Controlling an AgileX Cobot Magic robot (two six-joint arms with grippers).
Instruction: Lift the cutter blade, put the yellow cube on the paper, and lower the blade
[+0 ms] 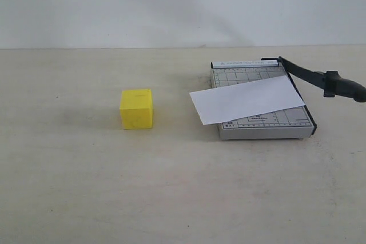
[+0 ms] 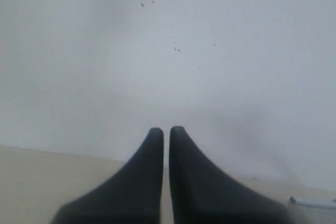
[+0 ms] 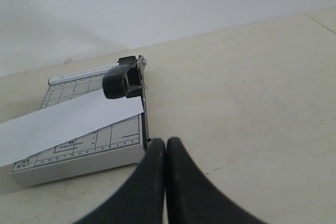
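The yellow cube (image 1: 136,108) sits on the table left of the grey cutter base (image 1: 286,129). The white paper (image 1: 247,99) lies slantwise across the base, its left end overhanging. The cutter blade (image 1: 311,76) runs from its hinge at the base's far right corner, and its thick handle (image 1: 345,87) stands out past the right edge, seemingly lifted. In the right wrist view the handle (image 3: 122,81) points toward me over the paper (image 3: 68,120) and base (image 3: 79,157). My right gripper (image 3: 166,141) is shut and empty, well above the table. My left gripper (image 2: 166,129) is shut, empty, facing the wall. Neither gripper shows in the exterior view.
The beige table (image 1: 171,187) meets a plain white wall (image 1: 171,4) at the back. A pale grey edge (image 2: 313,203) shows in a corner of the left wrist view; what it belongs to I cannot tell.
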